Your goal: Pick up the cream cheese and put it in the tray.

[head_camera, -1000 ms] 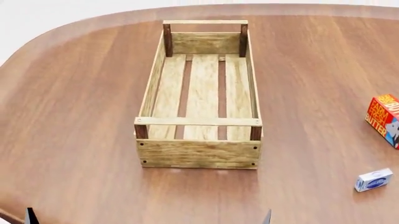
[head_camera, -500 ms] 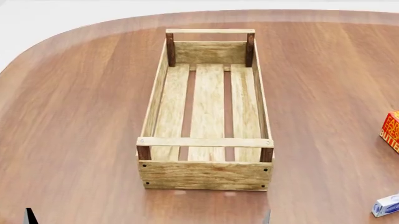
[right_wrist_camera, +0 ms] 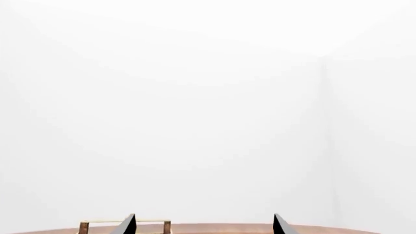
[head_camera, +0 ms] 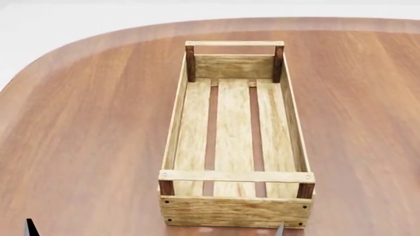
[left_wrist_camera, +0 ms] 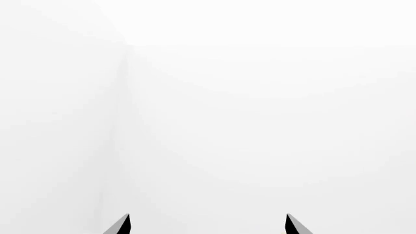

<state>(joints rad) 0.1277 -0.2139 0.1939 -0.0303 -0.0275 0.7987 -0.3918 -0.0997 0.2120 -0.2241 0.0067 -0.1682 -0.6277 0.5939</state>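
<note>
The tray (head_camera: 234,176), a long crate of light wooden slats with dark brown corner posts, stands empty on the brown table (head_camera: 85,137) in the head view, its short side nearest me. The cream cheese is out of view in every frame. My left gripper (left_wrist_camera: 206,225) is open, its two dark fingertips wide apart against blank white background. My right gripper (right_wrist_camera: 202,225) is open too, and past it the tray's top rail (right_wrist_camera: 97,222) shows far off above the table edge (right_wrist_camera: 221,228). Only a dark fingertip of each arm (head_camera: 29,228) (head_camera: 281,229) shows at the head view's bottom edge.
The table's rounded far edge (head_camera: 98,37) curves across the back left, with white floor beyond. Bare wood lies on both sides of the tray.
The head view has shifted: the tray now sits lower and further right in the picture. The cream cheese and the red-orange butter box have slid out past the right edge.
</note>
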